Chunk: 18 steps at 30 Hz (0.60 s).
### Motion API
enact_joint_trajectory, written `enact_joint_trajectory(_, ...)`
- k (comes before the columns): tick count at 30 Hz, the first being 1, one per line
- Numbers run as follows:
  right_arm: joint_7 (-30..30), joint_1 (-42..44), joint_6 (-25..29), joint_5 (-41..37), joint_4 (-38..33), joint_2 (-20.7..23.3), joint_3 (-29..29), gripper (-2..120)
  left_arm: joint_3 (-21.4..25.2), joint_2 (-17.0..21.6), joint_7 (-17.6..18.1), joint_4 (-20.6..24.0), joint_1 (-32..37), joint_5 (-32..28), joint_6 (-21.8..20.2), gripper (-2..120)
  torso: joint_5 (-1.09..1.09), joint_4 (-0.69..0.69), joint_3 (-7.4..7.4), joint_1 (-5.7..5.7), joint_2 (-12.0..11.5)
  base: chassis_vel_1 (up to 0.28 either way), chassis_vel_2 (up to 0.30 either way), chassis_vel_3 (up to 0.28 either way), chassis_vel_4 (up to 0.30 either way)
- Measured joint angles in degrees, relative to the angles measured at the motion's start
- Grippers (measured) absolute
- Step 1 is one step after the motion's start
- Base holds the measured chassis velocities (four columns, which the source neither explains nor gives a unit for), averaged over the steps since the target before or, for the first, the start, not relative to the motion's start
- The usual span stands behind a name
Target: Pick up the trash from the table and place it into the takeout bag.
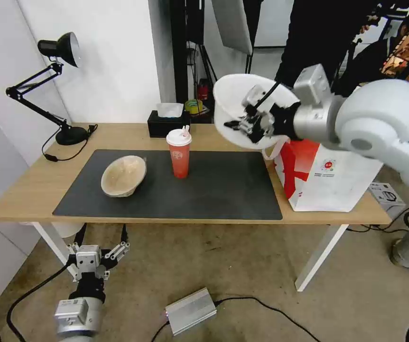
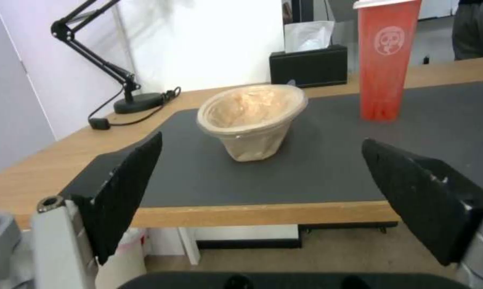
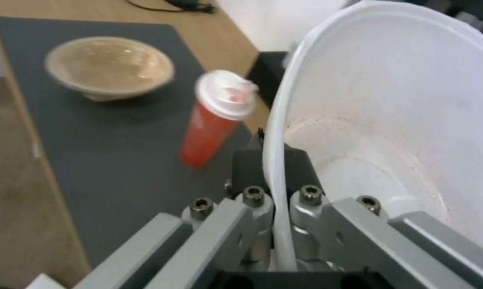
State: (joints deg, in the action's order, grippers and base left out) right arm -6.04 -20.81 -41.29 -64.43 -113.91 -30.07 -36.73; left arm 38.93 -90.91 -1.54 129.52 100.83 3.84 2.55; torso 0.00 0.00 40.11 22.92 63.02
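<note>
- White bowl (image 1: 235, 102): held tilted in the air beside the bag (image 1: 330, 175), its rim pinched between the closed jaws of the right gripper (image 1: 248, 124).
- Red cup (image 1: 179, 153) and tan bowl (image 1: 123, 176): resting on the dark mat (image 1: 223, 190), apart.
- Left gripper (image 1: 99, 252): below the table (image 1: 24, 190) edge, jaws wide open, empty.

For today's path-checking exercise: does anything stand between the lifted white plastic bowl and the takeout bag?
Nothing visible does. The right pincer holds the large white round plastic bowl tilted in the air beside the boxy white-and-red takeout bag.
</note>
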Motion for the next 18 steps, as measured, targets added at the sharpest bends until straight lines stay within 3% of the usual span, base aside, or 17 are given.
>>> enact_joint_trajectory(18,-2.7,3.6,0.0,4.0,5.8,1.8,5.9,0,0.2,0.3,-0.1,0.7,0.2,-0.1,-0.1,100,0.01,-0.01,0.00,0.00,0.0,0.000,0.000,0.000,0.000)
